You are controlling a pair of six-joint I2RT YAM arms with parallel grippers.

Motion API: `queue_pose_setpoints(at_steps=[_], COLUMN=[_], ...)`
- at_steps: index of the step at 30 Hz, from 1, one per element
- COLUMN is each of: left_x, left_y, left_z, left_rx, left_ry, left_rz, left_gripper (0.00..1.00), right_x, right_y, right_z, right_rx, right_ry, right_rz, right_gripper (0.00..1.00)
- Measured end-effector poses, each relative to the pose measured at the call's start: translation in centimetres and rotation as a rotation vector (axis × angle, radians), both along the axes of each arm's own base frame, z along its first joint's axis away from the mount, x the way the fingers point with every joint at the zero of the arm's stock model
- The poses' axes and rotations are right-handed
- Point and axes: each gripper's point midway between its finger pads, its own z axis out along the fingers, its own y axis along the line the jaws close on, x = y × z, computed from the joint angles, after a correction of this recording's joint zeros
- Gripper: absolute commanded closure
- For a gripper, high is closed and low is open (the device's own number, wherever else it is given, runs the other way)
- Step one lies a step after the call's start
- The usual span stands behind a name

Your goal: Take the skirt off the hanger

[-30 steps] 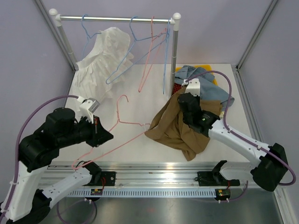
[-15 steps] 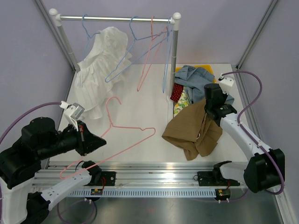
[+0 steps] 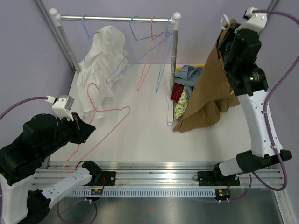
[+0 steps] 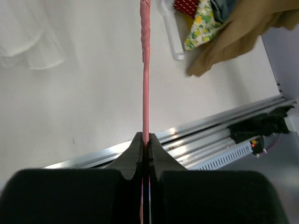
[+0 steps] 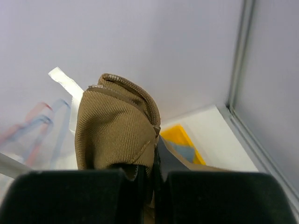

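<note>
Top external: your right jaws have hoisted the pinched skirt (image 3: 205, 93) clear of the pink hanger (image 4: 145, 93) your left jaws clamp.

White garment (image 3: 100, 65) hung on rail (image 3: 117, 18), spare hangers (image 3: 145, 56) beside it, heaped clothes (image 3: 184, 91) in yellow bin (image 5: 180, 139), white table (image 3: 149, 135)

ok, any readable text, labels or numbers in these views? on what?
None readable in any view.
skirt, hanger, white garment: no tag or lettering showing.
rail boards: any marking is too small to read.
patterned cloth: a print, no letters.
</note>
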Motion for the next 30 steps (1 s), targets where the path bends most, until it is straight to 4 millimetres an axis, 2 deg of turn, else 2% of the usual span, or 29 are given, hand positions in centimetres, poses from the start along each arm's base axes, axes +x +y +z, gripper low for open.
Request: queue_pose_setpoints(at_steps=[2, 5, 7, 8, 10, 12, 14, 15, 17, 18, 19, 20, 21, 23, 24, 26, 30], left_x=[1.3, 3.2, 4.5, 5.1, 6.1, 7.1, 7.9, 8.2, 8.9, 9.2, 9.6, 10.1, 10.7, 11.8, 12.6, 13.9, 16.1], left_y=[0.9, 1.9, 2.4, 2.6, 3.0, 3.4, 3.9, 4.1, 4.5, 4.5, 4.5, 4.4, 4.1, 3.8, 3.5, 2.9, 1.3], left_z=[0.0, -0.6, -1.0, -1.2, -1.4, -1.4, -1.5, -1.6, -1.5, -1.4, -1.1, -0.8, -0.4, 0.4, 1.0, 2.1, 4.2], left_rx=[0.043, 0.122, 0.181, 0.209, 0.265, 0.315, 0.368, 0.394, 0.441, 0.454, 0.465, 0.473, 0.475, 0.475, 0.469, 0.452, 0.423], left_ry=[-0.011, -0.006, 0.003, 0.007, 0.011, 0.005, 0.001, -0.001, -0.006, -0.011, -0.020, -0.029, -0.039, -0.056, -0.070, -0.095, -0.158], left_rz=[0.072, 0.165, 0.217, 0.239, 0.275, 0.309, 0.333, 0.343, 0.361, 0.364, 0.367, 0.370, 0.370, 0.374, 0.376, 0.371, 0.324], left_gripper=[1.00, 1.00, 1.00, 1.00, 1.00, 1.00, 1.00, 1.00, 1.00, 1.00, 1.00, 1.00, 1.00, 1.00, 1.00, 1.00, 1.00], right_x=[0.2, 0.5, 1.1, 1.5, 3.2, 5.4, 7.6, 8.6, 9.2, 9.1, 8.5, 7.4, 6.3, 3.7, 2.5, 0.5, -2.4], right_y=[0.5, 1.1, 1.6, 1.9, 2.6, 3.4, 4.4, 4.9, 5.6, 5.9, 6.1, 6.3, 6.4, 6.5, 6.5, 6.7, 7.1], right_z=[5.4, 11.3, 13.3, 13.7, 12.6, 9.0, 3.0, -0.9, -9.6, -14.0, -18.0, -21.6, -24.6, -28.4, -29.4, -29.8, -28.1], right_rx=[-0.003, -0.014, -0.025, -0.031, -0.049, -0.070, -0.090, -0.099, -0.098, -0.092, -0.078, -0.063, -0.056, -0.018, 0.004, 0.058, 0.147], right_ry=[-0.095, -0.220, -0.268, -0.280, -0.257, -0.173, -0.050, 0.027, 0.191, 0.275, 0.352, 0.427, 0.487, 0.569, 0.588, 0.578, 0.493], right_rz=[0.033, 0.071, 0.092, 0.099, 0.119, 0.131, 0.154, 0.165, 0.193, 0.209, 0.220, 0.232, 0.250, 0.274, 0.281, 0.302, 0.344], right_gripper=[1.00, 1.00, 1.00, 1.00, 1.00, 1.00, 1.00, 0.98, 0.68, 0.46, 0.08, 0.01, 0.01, 0.01, 0.01, 0.01, 0.01])
